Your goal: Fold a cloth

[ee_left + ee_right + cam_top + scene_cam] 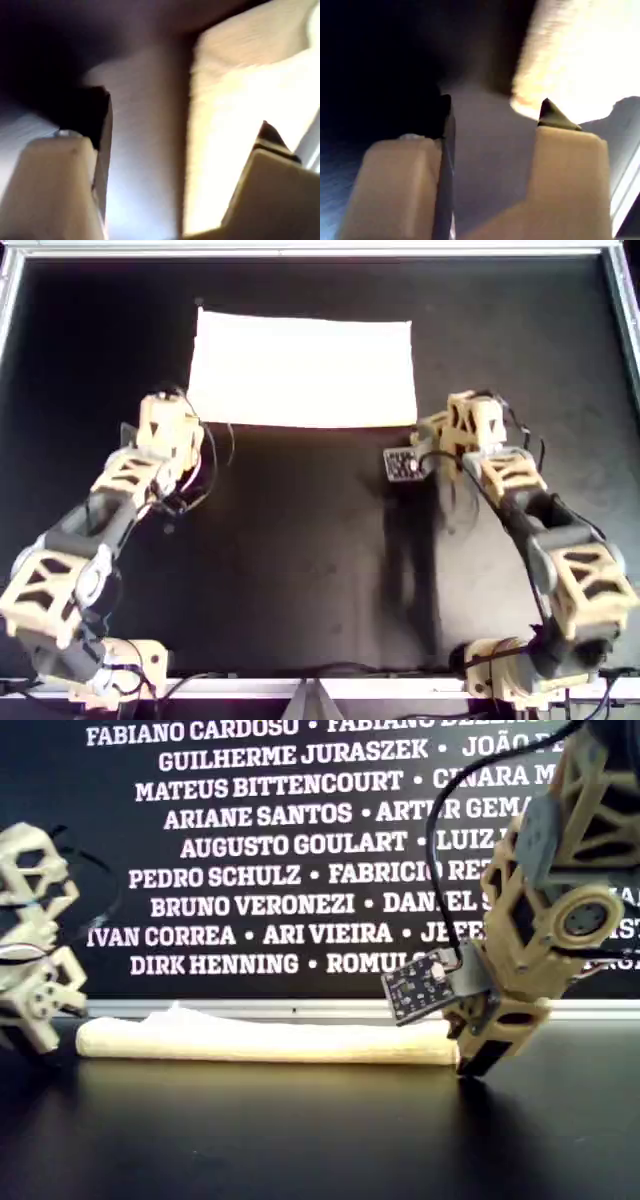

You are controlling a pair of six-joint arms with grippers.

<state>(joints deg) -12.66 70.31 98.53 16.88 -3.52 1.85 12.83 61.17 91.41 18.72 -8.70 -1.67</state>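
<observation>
The cloth (300,368) lies flat as a wide pale rectangle at the far middle of the black surface. In the exterior view it is a low yellowish band (260,1040). One arm's gripper (172,412) stands at the cloth's near corner on the overhead view's left. The other arm's gripper (450,428) stands at the near corner on the overhead view's right. The wrist views do not show which arm is which. My first gripper (183,109) is open, with the cloth's edge (240,125) between its jaws. My second gripper (495,100) is open, with a cloth corner (570,60) by one fingertip.
The black surface (300,570) is bounded by a metal frame (622,340). A small circuit board (403,464) hangs off the arm on the overhead view's right and also shows in the exterior view (425,985). A dark wall with printed names (300,840) stands behind the cloth.
</observation>
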